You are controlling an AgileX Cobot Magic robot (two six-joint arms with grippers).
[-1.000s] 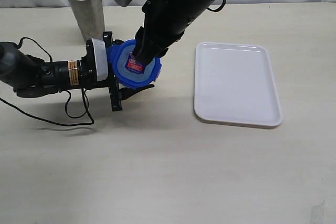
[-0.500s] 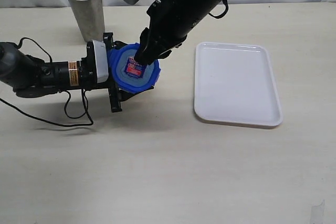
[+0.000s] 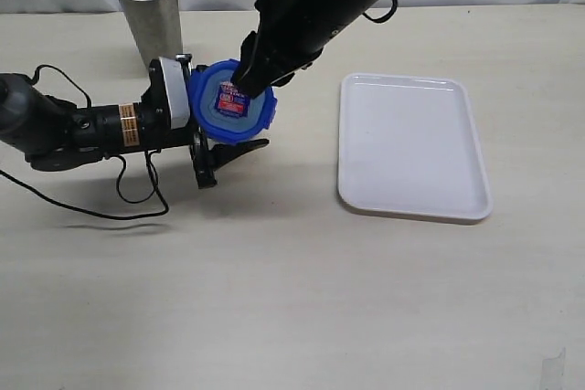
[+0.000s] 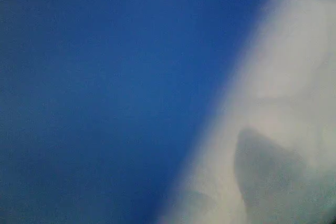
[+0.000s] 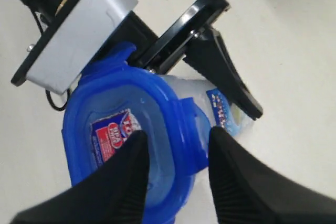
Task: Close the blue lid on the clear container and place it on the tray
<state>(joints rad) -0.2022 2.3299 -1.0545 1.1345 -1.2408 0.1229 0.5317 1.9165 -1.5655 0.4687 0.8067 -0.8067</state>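
The lid (image 3: 233, 105) sits over the mouth of the container (image 5: 223, 111), both well apart from the tray (image 3: 411, 148), off the tray's long side that faces the cup (image 3: 146, 11). The left gripper (image 3: 236, 132) holds the container tilted, jaws clamped on its body; only one black finger (image 5: 226, 77) shows plainly beside the clear wall. The right gripper (image 5: 176, 182) is at the lid from above, jaws part open around its edge flap, one side over the labelled face, the other outside the rim. The tray lies flat on the worktop (image 3: 302, 299).
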